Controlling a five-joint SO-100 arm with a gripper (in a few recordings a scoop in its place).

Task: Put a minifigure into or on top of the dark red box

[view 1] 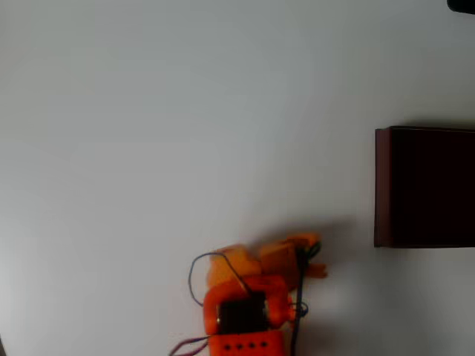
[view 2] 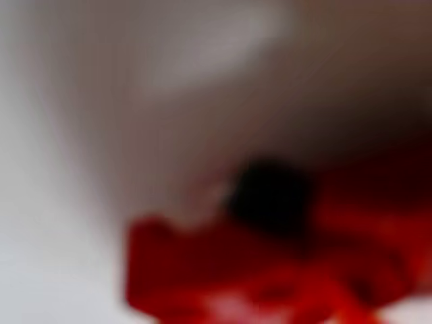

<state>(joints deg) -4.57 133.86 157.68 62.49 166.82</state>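
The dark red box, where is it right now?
In the overhead view the box sits at the right edge, cut off by it, up and right of the gripper.

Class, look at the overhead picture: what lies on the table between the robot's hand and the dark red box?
Nothing: in the overhead view, only bare white table separates the hand from the dark red box.

The table [view 1: 185, 111] is viewed straight down from high overhead, the dark red box [view 1: 424, 187] cut by the right edge; the wrist view is pressed close, blurred red.
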